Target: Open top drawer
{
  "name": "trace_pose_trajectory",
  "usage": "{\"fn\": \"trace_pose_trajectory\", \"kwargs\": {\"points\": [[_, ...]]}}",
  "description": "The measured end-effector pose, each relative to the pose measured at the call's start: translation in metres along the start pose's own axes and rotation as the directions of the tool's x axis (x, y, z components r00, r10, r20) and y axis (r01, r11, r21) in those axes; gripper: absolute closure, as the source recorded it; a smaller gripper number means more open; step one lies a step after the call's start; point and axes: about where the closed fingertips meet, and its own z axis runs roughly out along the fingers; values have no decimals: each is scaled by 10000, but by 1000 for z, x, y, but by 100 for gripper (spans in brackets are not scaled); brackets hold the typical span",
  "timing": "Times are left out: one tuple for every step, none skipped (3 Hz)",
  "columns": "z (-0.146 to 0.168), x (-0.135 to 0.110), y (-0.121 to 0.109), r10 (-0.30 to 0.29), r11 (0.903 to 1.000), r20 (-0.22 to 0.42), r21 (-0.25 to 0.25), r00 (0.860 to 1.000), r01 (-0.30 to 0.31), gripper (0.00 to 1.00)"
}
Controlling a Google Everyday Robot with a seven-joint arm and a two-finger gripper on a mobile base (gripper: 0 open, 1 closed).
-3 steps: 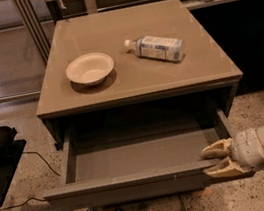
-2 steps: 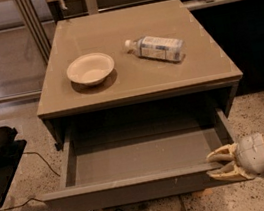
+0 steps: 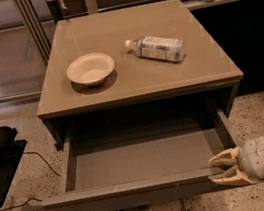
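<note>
Straddling the front panel's right end, the gripper [image 3: 218,168] had one finger inside the top drawer [image 3: 131,161] and one outside, opening slightly around the panel. The drawer stood pulled well out from under the cabinet [image 3: 139,88] top, its long axis crosswise along the cabinet's front. Any further pull was judged to run straight away from the cabinet.

Nothing legible to call out here. The clear plastic bottle [image 3: 156,49] lying on its side on the taupe cabinet top [image 3: 138,83] wears a pale printed label [image 3: 162,49], but its lettering can't be made out. The cream two-finger gripper [image 3: 212,170], down at the front right corner of the wide grey-taupe top drawer [image 3: 127,195], shows no readable marking.
</note>
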Motion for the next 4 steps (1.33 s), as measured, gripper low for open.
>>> {"fn": "trace_pose_trajectory", "kwargs": {"points": [[0,0,0,0,10000,0,-1,10000,0,58],[0,0,0,-1,10000,0,-1,10000,1,35],[0,0,0,-1,10000,0,-2,10000,1,12],[0,0,0,0,10000,1,-1,10000,0,14]]}}
